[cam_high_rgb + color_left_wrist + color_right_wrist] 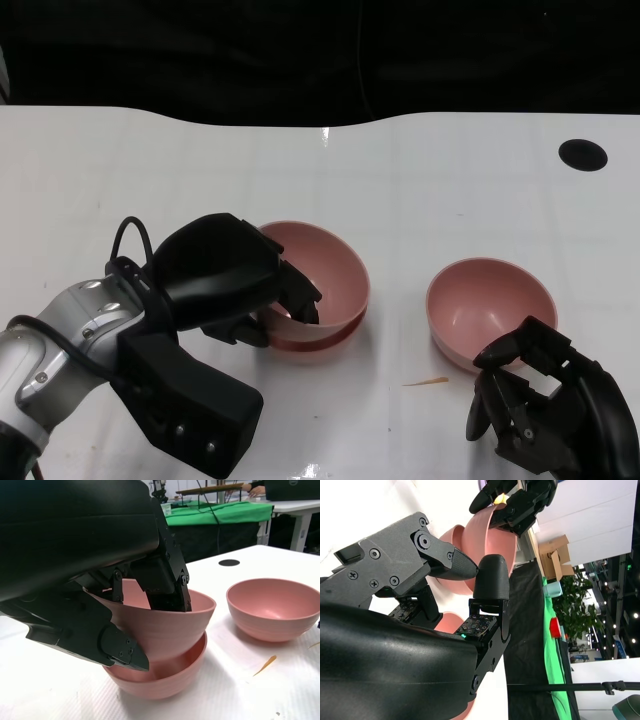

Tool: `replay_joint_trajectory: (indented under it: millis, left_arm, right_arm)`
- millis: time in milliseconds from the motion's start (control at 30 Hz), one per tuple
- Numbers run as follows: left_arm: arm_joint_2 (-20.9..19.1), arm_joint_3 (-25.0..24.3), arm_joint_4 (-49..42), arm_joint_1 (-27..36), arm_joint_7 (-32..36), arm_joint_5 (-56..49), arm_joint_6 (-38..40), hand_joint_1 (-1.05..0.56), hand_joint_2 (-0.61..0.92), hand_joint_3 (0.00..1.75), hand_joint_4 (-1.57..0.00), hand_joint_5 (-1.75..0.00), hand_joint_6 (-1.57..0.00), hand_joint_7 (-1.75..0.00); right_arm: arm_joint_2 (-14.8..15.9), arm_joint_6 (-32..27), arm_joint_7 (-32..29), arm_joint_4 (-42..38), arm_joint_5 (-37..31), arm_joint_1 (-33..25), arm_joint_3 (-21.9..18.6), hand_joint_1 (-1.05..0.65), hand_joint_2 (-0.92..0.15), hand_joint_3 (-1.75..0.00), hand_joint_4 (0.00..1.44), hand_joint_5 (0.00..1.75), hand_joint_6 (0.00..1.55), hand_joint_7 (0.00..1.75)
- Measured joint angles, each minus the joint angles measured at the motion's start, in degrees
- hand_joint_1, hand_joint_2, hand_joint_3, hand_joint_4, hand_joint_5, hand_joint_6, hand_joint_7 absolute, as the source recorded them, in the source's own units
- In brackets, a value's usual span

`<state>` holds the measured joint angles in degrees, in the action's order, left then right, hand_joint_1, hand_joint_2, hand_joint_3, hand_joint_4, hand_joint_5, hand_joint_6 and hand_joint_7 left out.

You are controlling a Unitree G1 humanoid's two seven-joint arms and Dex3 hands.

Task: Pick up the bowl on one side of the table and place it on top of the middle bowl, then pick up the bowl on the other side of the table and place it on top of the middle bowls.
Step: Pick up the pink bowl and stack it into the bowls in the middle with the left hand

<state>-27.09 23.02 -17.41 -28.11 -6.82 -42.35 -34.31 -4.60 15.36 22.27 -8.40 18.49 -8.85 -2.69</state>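
White tabletop (pixel 420 180) fills most of the head view, with a dark band across the top of the frame and a round black hole (pixel 582 154) at the upper right.

Left of centre in the head view, the left hand (pixel 235 280) grips a pink bowl (pixel 325 265) by its near-left rim, fingers hooked over the edge into the bowl and the thumb side under its outer wall. This held bowl sits tilted inside the middle bowl (pixel 315 342), whose rim shows as a darker pink band beneath it. The left wrist view shows the same pair at the middle of the frame: the held bowl (pixel 165 625) leans at an angle, nested in the lower bowl (pixel 160 677), with black fingers (pixel 167 587) inside its wall and another black part pressed against its outside.

A third pink bowl (pixel 490 310) stands upright on the table at the right of centre in the head view, well apart from the stacked pair. The right hand (pixel 545 400) sits at the lower right of the frame, its fingers nearly closed and bent, holding nothing, with its fingertips at the near rim of that bowl; whether they touch it cannot be told. A thin orange sliver (pixel 425 381) lies on the table between the bowls, near the bottom of the frame.
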Motion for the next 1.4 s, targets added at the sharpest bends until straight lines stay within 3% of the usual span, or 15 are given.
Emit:
replay_joint_trajectory:
  millis: [533,800,1233,1400]
  left_arm:
    - [0.00,0.45,-0.68,-0.09,0.02,-0.07,-0.01,-0.18,0.92,0.07,-0.95,-0.86,-1.11,-0.14]
    - [1.04,1.51,-5.54,-0.42,3.27,-1.30,-0.92,-0.22,0.92,0.16,-0.99,-0.64,-1.13,-0.06]
    - [1.04,1.51,-6.00,-0.43,3.36,-1.32,-1.04,-0.21,0.92,0.15,-0.99,-0.63,-1.15,-0.05]
    - [1.06,1.51,-6.13,-0.44,4.75,-1.71,-1.52,-0.24,0.92,0.14,-0.98,-0.72,-1.17,-0.05]
  right_arm:
    - [0.00,0.00,0.00,0.00,0.00,0.00,0.01,-0.10,-0.66,-0.87,0.88,1.61,0.82,1.32]
    - [-0.01,-0.04,-0.29,0.15,-0.09,-0.07,0.10,-0.10,-0.66,-0.87,0.88,1.61,0.83,1.33]
    - [-0.01,-0.02,-0.23,0.15,-0.07,-0.07,0.11,-0.10,-0.66,-0.88,0.87,1.64,0.81,1.34]
    - [0.00,-0.03,-0.24,0.15,-0.09,-0.07,0.11,-0.10,-0.66,-0.87,0.88,1.61,0.82,1.32]
